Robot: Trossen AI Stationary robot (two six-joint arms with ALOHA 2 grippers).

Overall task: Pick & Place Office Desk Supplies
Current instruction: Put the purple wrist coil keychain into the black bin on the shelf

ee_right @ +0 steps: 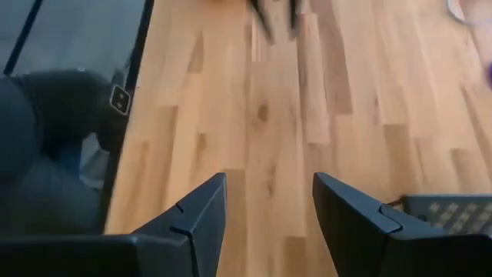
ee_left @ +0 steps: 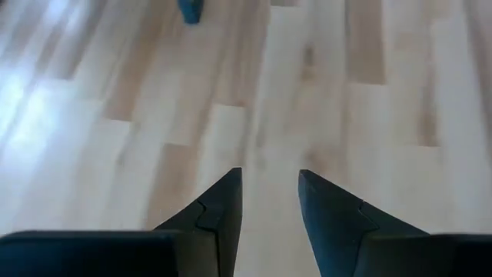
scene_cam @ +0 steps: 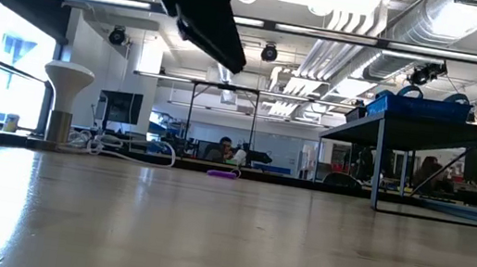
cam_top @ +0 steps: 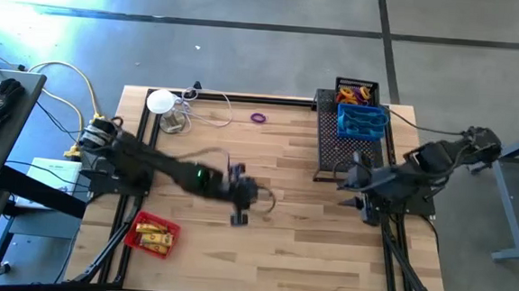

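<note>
Three mesh baskets are visible in the high view. The red basket [cam_top: 152, 235] sits at lower left of the frame on the wooden table [cam_top: 298, 247]; it is rectangular, holds yellow items, and its long axis runs slightly diagonally, left end higher. The blue basket [cam_top: 363, 122] lies at upper right on the large flat black mesh tray [cam_top: 336, 155], long axis across the frame, with two blue handles showing. The black basket [cam_top: 357, 90] sits just above it, holding orange and yellow pieces.

A small purple ring [cam_top: 258, 118] lies flat at upper centre of the table; in the low view it shows as a thin purple loop [scene_cam: 223, 173] on the far table edge.

The left gripper [cam_top: 240, 207] is at frame centre, over bare wood. In the left wrist view its fingers [ee_left: 219, 211] stand partly apart with nothing between them.

The right gripper [cam_top: 352, 174] is at centre right, beside the tray. Its fingers [ee_right: 204, 211] are likewise partly apart and empty.

A tall white round-topped object [cam_top: 161, 102] with cables beside it sits at upper left.
</note>
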